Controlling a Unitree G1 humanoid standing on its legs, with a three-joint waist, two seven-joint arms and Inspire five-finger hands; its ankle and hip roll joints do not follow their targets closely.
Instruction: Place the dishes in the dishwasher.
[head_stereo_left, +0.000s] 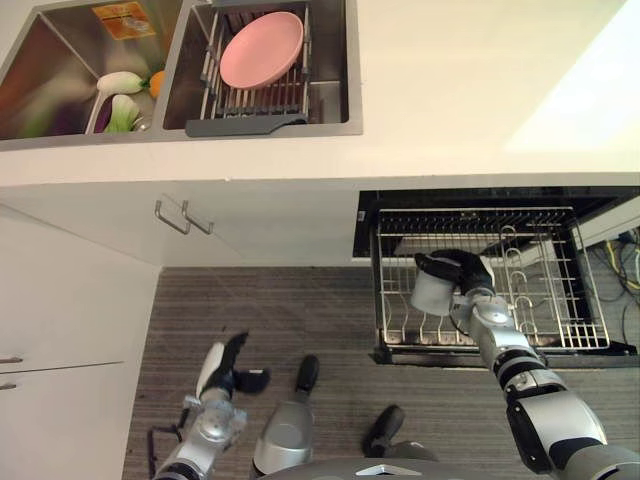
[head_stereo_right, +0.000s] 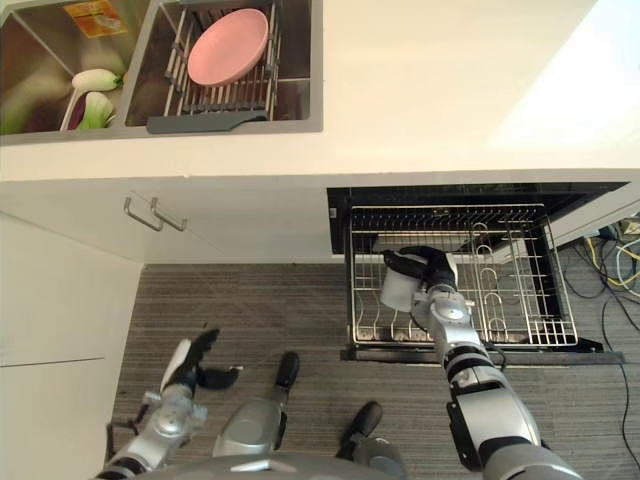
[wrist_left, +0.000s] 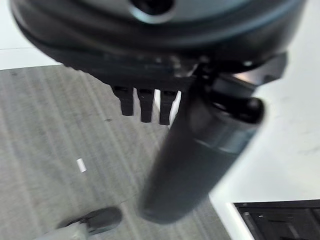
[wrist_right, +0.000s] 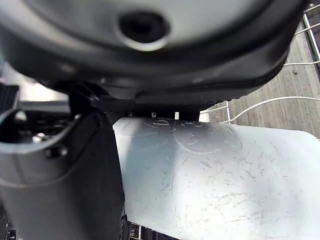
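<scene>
My right hand (head_stereo_left: 462, 272) is shut on a pale grey cup (head_stereo_left: 432, 294) and holds it over the left part of the pulled-out dishwasher rack (head_stereo_left: 560, 335). The right wrist view has the cup (wrist_right: 215, 185) pressed against the palm, with rack wires (wrist_right: 260, 107) beyond it. A pink plate (head_stereo_left: 262, 48) lies on the wire drying rack (head_stereo_left: 258, 100) in the right sink basin on the counter above. My left hand (head_stereo_left: 228, 368) hangs low over the floor at lower left, fingers relaxed and holding nothing.
The left sink basin (head_stereo_left: 60, 70) holds white and green vegetables (head_stereo_left: 118, 100) and an orange item. White cabinet doors with handles (head_stereo_left: 183, 217) stand left of the dishwasher. Striped grey flooring (head_stereo_left: 280, 310) lies below. Cables (head_stereo_left: 620, 262) lie right of the rack.
</scene>
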